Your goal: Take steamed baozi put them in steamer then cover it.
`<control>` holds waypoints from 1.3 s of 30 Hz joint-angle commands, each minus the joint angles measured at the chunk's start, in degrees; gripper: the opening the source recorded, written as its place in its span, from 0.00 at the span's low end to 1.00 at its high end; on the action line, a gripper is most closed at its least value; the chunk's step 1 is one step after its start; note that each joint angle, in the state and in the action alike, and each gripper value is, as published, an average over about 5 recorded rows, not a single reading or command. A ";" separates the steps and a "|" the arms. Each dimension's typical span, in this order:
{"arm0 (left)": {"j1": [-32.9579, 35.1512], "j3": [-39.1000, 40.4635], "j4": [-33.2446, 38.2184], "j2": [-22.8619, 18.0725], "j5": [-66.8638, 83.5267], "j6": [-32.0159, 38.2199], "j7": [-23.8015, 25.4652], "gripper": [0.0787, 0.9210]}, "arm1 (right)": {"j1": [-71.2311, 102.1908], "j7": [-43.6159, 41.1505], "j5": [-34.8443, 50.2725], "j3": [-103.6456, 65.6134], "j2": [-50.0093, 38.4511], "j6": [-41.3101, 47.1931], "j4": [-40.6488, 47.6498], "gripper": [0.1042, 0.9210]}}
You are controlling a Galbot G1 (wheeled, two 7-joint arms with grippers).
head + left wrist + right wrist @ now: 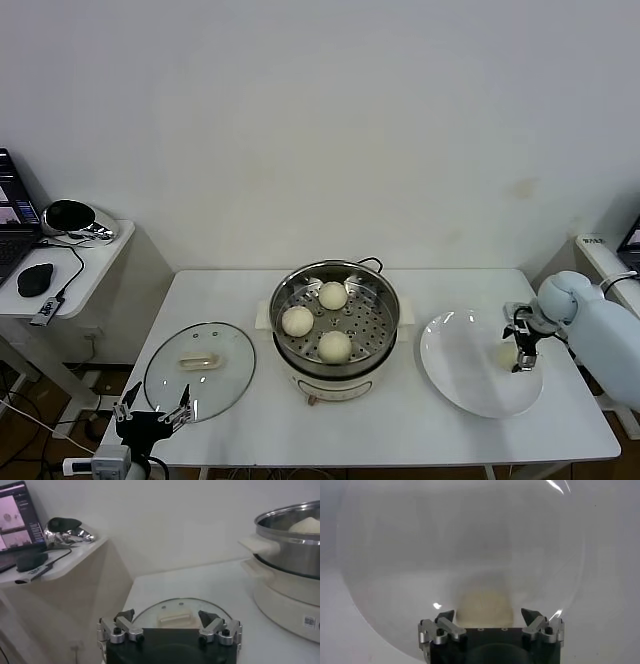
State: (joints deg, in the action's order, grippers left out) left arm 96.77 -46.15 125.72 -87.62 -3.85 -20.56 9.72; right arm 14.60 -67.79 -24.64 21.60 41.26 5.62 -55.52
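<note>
Last loose baozi (507,353) sits on the white plate (460,385), toward the plate's right rim, near the table's right edge. Right gripper (524,350) is down over it, fingers spread wide either side of the bun; the wrist view shows the bun (484,608) centred between the two fingertips (445,616) with nothing yet pinched. Looks like a straddle set up for a side grasp — no contact I can confirm.

Three baozi already lie on the perforated tray of the steamer (334,300) at table centre: one at the back (333,295), one left (297,320), one front (335,346). A gap remains at the tray's right, likely the slot for the fourth.

Glass cover (200,368) rests flat near the table's front-left corner, handle up, clear of the pot so loading stays unobstructed. Left gripper (153,412) waits just off the table's front edge beside the cover, jaws fully apart, holding nothing — probably staged for the lid once the bun is in.

Task judged three-quarters loaded; covering not begun.
</note>
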 commanded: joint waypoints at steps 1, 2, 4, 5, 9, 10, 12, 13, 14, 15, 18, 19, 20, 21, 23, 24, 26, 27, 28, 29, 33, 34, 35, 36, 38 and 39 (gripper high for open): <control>-0.06 0.14 -0.28 -0.02 -0.05 0.00 -0.02 0.88 | 0.15 0.27 -0.44 -0.07 0.00 -0.17 0.55 0.83; -0.10 0.17 -0.31 -0.03 -0.07 0.00 -0.02 0.88 | 0.18 0.28 -0.40 -0.11 -0.09 -0.14 0.50 0.81; -0.16 0.19 -0.31 -0.01 -0.08 -0.02 -0.02 0.88 | 0.15 0.25 -0.27 -0.22 -0.27 -0.03 0.35 0.74; -0.20 0.19 -0.28 0.00 -0.09 -0.03 -0.01 0.88 | 0.09 0.24 -0.16 -0.28 -0.40 0.05 0.25 0.71; -0.25 0.18 -0.15 0.06 -0.09 -0.07 0.01 0.88 | -0.41 0.05 0.54 -0.38 -1.01 0.62 -0.38 0.59; -0.27 0.20 -0.13 0.07 -0.09 -0.06 0.01 0.88 | -0.61 -0.05 0.84 -0.38 -1.18 0.81 -0.66 0.57; -0.31 0.26 -0.13 0.09 -0.10 -0.06 -0.01 0.88 | -1.13 -0.38 1.82 -0.28 -1.72 1.31 -1.66 0.55; -0.34 0.29 -0.14 0.10 -0.11 -0.05 -0.03 0.88 | -1.51 -0.67 2.48 -0.07 -2.11 1.64 -2.41 0.55; -0.38 0.32 -0.13 0.11 -0.14 -0.04 -0.04 0.88 | -2.08 -0.96 3.32 0.34 -2.57 2.03 -3.34 0.55; -0.42 0.34 -0.12 0.14 -0.16 -0.03 -0.06 0.88 | -2.86 -1.24 4.43 0.94 -3.16 2.52 -4.47 0.55; -0.67 0.33 -0.13 0.27 -0.46 0.04 -0.13 0.88 | -6.75 -2.20 8.54 4.47 -5.33 4.53 -8.72 0.55; -0.84 0.29 -0.25 0.37 -0.74 0.10 -0.18 0.88 | -8.77 -2.48 10.40 6.51 -6.12 5.40 -10.41 0.55; -1.03 0.24 -0.39 0.46 -1.03 0.14 -0.22 0.88 | -10.80 -2.76 12.13 8.57 -6.84 6.21 -12.05 0.55; -1.22 0.18 -0.54 0.55 -1.29 0.18 -0.26 0.88 | -13.02 -3.08 13.73 10.54 -7.42 6.93 -13.73 0.55; -1.52 0.06 -0.76 0.71 -1.55 0.24 -0.34 0.88 | -17.66 -3.64 17.18 14.59 -8.26 8.64 -17.00 0.55; -1.55 0.04 -0.73 0.76 -1.51 0.24 -0.33 0.88 | -19.82 -3.96 18.75 16.31 -8.45 9.43 -18.44 0.55; -1.55 0.03 -0.52 0.86 -1.39 0.28 -0.32 0.88 | -24.83 -4.51 22.60 20.78 -8.47 11.29 -21.24 0.55; -1.58 0.00 -0.39 0.88 -1.35 0.31 -0.32 0.88 | -27.44 -4.68 24.80 23.23 -8.15 12.36 -22.40 0.55; -1.65 -0.05 -0.27 0.89 -1.35 0.36 -0.33 0.88 | -30.19 -4.79 27.20 25.72 -7.64 13.46 -23.48 0.55; -1.77 -0.16 -0.21 0.91 -1.41 0.43 -0.35 0.88 | -32.68 -4.85 29.41 27.94 -7.07 14.56 -24.35 0.55; -2.69 -0.91 -0.64 1.07 -1.84 0.59 -0.30 0.88 | -42.12 -4.76 37.45 36.49 -3.16 18.58 -26.40 0.55; -2.90 -1.07 -0.78 1.21 -1.83 0.57 -0.23 0.88 | -44.30 -4.68 39.11 38.56 -1.85 19.45 -26.71 0.55; -3.04 -1.19 -0.88 1.44 -1.76 0.55 -0.16 0.88 | -46.13 -4.58 40.52 40.14 -0.63 20.40 -26.94 0.55; -3.14 -1.26 -0.92 1.74 -1.70 0.54 -0.12 0.88 | -47.57 -4.48 41.69 41.36 0.56 21.33 -27.14 0.55; -3.21 -1.28 -0.87 2.30 -1.71 0.57 -0.05 0.88 | -49.81 -4.15 43.88 43.51 2.90 23.24 -27.64 0.55; -3.24 -1.26 -0.82 2.54 -1.73 0.60 -0.05 0.88 | -50.65 -4.00 44.73 44.35 3.85 24.02 -27.90 0.55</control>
State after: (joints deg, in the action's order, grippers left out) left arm 94.10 -47.12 125.00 -86.01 -5.27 -19.96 9.63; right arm -19.31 -71.52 5.91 50.85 39.12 21.79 -77.93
